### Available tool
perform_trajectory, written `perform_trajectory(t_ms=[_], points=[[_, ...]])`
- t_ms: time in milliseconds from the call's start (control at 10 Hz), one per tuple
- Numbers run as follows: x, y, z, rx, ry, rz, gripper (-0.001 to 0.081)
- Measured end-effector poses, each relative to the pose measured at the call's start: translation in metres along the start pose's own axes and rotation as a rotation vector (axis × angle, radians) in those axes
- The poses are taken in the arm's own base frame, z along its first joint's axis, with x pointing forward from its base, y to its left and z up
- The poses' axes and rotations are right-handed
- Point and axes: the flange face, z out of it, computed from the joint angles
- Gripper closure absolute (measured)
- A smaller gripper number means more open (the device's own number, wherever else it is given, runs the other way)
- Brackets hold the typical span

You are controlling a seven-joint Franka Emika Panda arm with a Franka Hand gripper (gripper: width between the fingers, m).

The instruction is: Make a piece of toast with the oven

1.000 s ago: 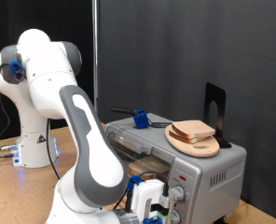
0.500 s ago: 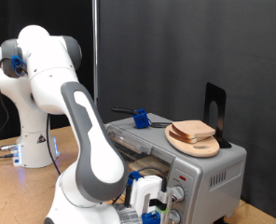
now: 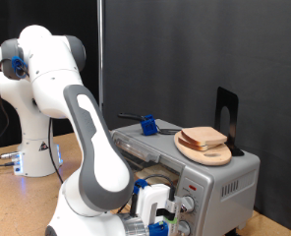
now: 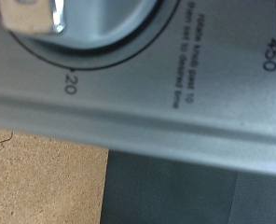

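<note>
Two slices of toast (image 3: pixel 206 137) lie stacked on a round wooden board (image 3: pixel 199 151) on top of the oven (image 3: pixel 222 183), at the exterior view's right. My gripper (image 3: pixel 159 218) is pressed close to the oven's front panel, by its round knobs (image 3: pixel 188 205). The exterior view does not show whether the fingers grip a knob. The wrist view is filled in its upper part by the silver panel (image 4: pixel 166 103). It also shows part of a dial scale (image 4: pixel 70 87) with the marks 20 and 450, and a shiny metal part (image 4: pixel 31 14) at the edge.
A blue-handled tool (image 3: pixel 145 124) and a black upright stand (image 3: pixel 225 113) sit on the oven's top behind the board. The arm's white base (image 3: pixel 32 147) stands at the left on the wooden table (image 3: pixel 18 202). A black curtain hangs behind.
The arm and the hand have barely moved. The toast and board have not moved.
</note>
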Motion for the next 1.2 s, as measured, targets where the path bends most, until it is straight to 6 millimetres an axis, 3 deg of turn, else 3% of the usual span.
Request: perform_trajectory(t_ms=[500, 800, 1200], points=[[0.002, 0.002, -0.012, 0.035, -0.05, 0.038, 0.0007], [-0.003, -0.026, -0.035, 0.098, -0.112, -0.014, 0.0007], [0.0, -0.046, -0.043, 0.109, -0.088, -0.009, 0.0007]])
